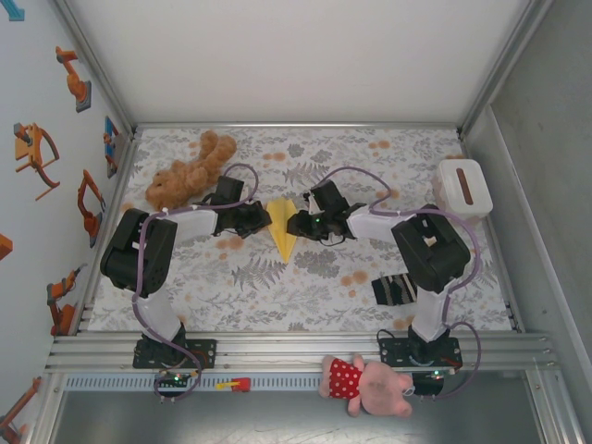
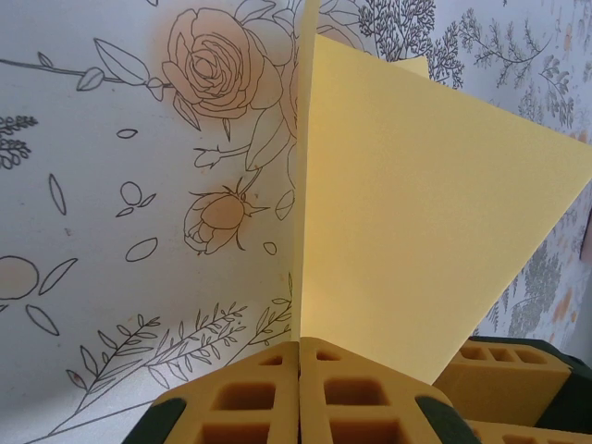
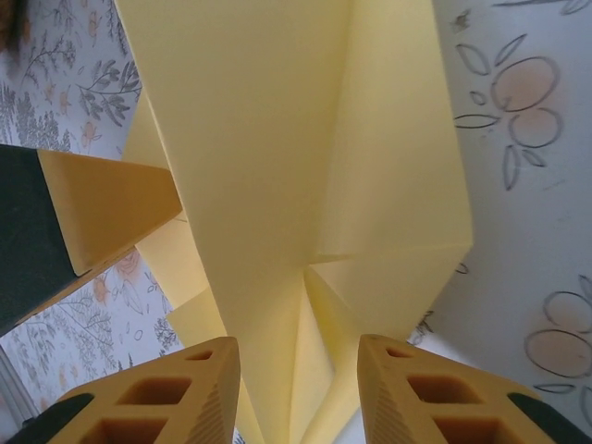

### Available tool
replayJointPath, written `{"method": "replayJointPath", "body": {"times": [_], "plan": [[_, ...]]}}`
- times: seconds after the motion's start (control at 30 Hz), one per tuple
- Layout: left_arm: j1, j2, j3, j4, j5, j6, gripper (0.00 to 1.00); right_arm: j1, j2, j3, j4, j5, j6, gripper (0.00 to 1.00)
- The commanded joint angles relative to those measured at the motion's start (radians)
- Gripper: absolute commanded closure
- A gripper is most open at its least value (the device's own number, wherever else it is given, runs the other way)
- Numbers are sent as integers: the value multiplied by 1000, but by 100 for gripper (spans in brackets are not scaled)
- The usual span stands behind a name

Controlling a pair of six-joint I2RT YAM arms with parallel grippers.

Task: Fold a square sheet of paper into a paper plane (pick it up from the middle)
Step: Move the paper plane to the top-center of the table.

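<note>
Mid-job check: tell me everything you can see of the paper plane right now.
The paper plane is a narrow pale-yellow dart of thin matte paper, with a centre crease and layered folds. Its sharp tip points toward the near edge. It sits mid-table over the floral cloth. The left gripper is shut on its edge, a flap standing upright; the right gripper is open, astride the centre fold.

The top camera looks down from behind the arm bases over the whole table [image 1: 277, 296]. Each wrist camera peers past its own jaws, close on the paper plane [image 1: 284, 227], shared by all views.
</note>
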Motion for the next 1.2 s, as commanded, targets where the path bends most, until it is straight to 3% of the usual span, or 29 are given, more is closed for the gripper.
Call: {"method": "replayJointPath", "body": {"times": [0.0, 0.27, 0.83, 1.17], "plan": [[-1, 14, -6, 8, 24, -12, 93, 18, 18, 34, -11, -27, -23, 61], [0, 13, -3, 9, 26, -12, 93, 47, 41, 65, -28, -37, -28, 60], [0, 8, -4, 9, 39, -11, 92, 95, 95, 166, -184, 101, -90, 60], [-1, 2, -7, 9, 42, -13, 89, 96, 103, 181, -214, 129, -91, 66]]}}
